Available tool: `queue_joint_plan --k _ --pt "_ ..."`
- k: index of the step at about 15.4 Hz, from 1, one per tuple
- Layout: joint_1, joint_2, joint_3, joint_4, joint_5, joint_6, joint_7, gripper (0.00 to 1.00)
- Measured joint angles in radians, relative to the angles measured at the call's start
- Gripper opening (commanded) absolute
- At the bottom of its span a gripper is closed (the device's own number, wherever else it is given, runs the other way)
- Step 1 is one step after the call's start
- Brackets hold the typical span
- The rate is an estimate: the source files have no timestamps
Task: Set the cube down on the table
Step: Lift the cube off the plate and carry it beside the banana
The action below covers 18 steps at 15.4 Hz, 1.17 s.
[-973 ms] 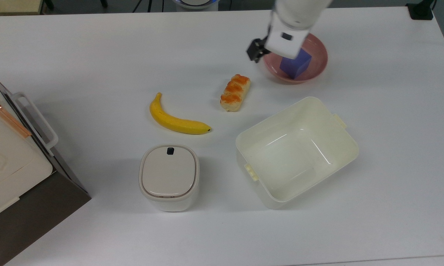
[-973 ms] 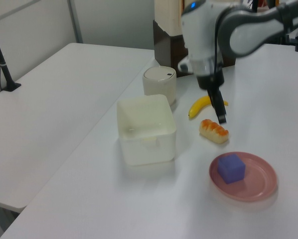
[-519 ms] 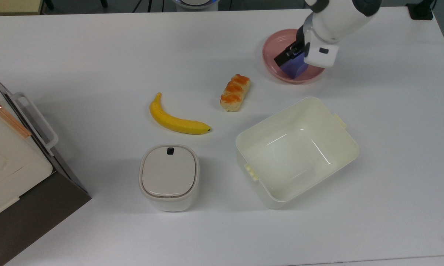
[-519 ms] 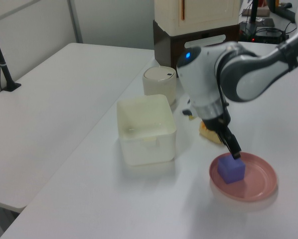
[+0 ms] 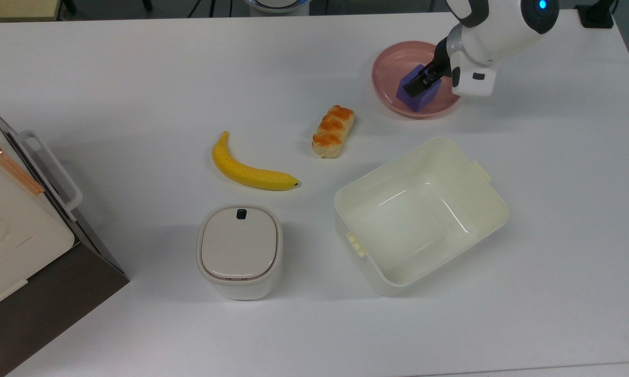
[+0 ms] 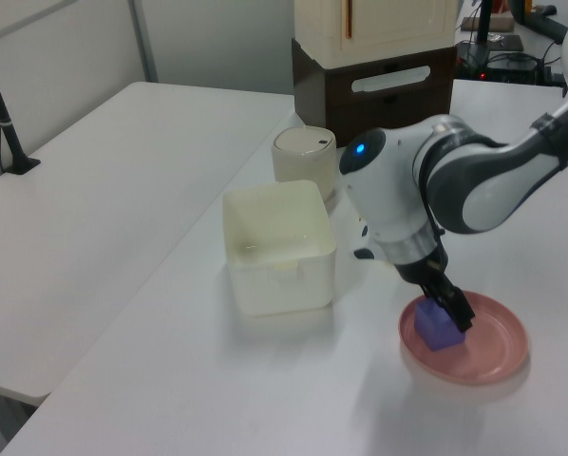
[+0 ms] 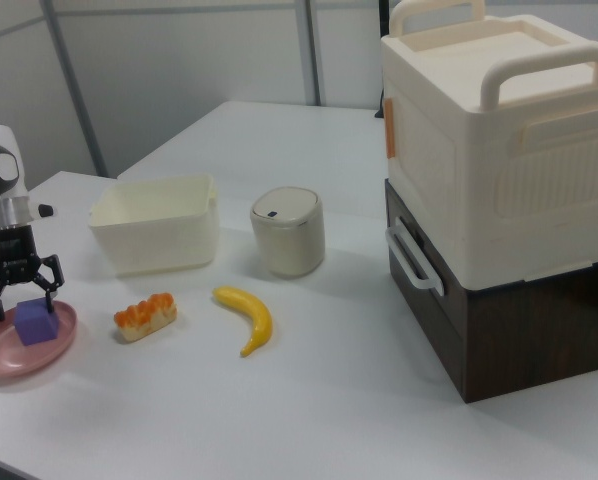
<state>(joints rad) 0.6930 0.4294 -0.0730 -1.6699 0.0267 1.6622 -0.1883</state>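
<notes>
The cube [image 5: 418, 90] sits in the pink plate [image 5: 393, 65] near the far right corner of the white surface [image 5: 136, 68] as the top view shows it, so it is not yet on the bare surface itself. The tool [image 7: 21, 296] is lowered over the cube; in the right view its two fingers [image 7: 53, 275] are spread apart and straddle the cube's upper part, one on each side, not clamped against it. In the left view the tool [image 6: 455, 311] meets the cube [image 6: 437, 328] from above, with the plate [image 6: 498, 353] under both. In the right view the cube [image 7: 36, 322] rests on the plate [image 7: 9, 357] at the right view's left edge. A bread roll [image 5: 333, 131] lies near the plate, a banana [image 5: 246, 170] beside it toward the top view's left. A cream tub [image 5: 482, 207] stands open below the plate in the top view, and a lidded round-cornered container [image 5: 239, 251] stands to the top view's left of the tub.
</notes>
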Motion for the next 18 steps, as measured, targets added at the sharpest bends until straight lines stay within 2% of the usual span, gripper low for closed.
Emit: queue_joint_plan --k 2,3,8,11,14,18 --pt "0.004 0.010 0.000 0.001 0.000 0.002 0.000 0.38" --pt "0.003 0.011 -0.001 0.002 0.000 0.001 0.000 0.37" --pt "0.001 -0.007 -0.014 0.018 0.000 -0.027 -0.005 0.37" --pt "-0.031 -0.054 -0.021 0.045 -0.001 -0.084 -0.006 0.38" --pt "-0.098 -0.087 -0.028 0.065 -0.030 -0.096 -0.006 0.38" --pt "-0.246 -0.087 -0.039 0.082 -0.085 -0.083 -0.006 0.53"
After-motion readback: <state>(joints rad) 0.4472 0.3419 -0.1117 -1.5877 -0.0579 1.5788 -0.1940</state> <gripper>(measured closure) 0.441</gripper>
